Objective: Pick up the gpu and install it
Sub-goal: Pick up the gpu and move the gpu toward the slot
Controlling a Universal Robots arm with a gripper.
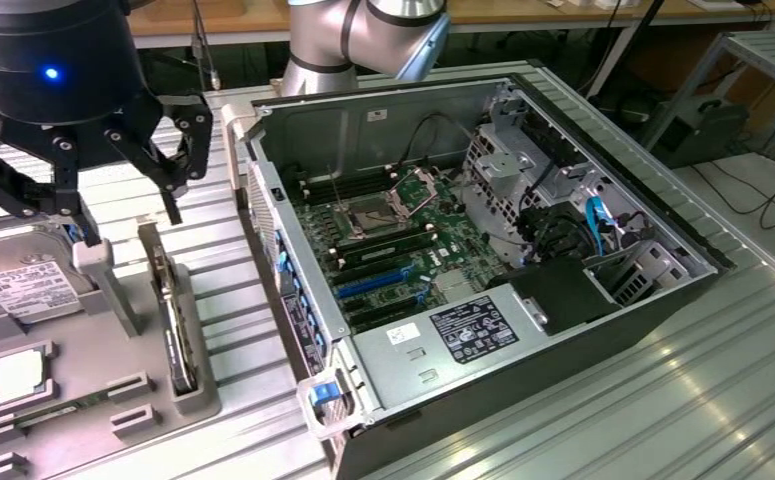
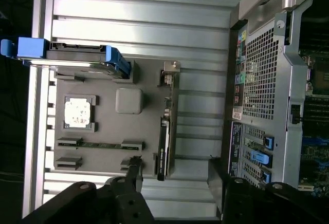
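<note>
Black and thin, the gpu card stands on edge in a slot of the grey moulded tray, with a silvery bracket at one end. The black gripper hangs above it, fingers spread and holding nothing. A boxy silver hard drive and a square processor chip share the tray. An open computer case stands just beside it on the ribbed aluminium table, with wooden benches behind.

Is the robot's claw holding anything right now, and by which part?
Nothing is held. The gripper is open, its fingers apart above the gpu, which stands on edge in the gray tray.
</note>
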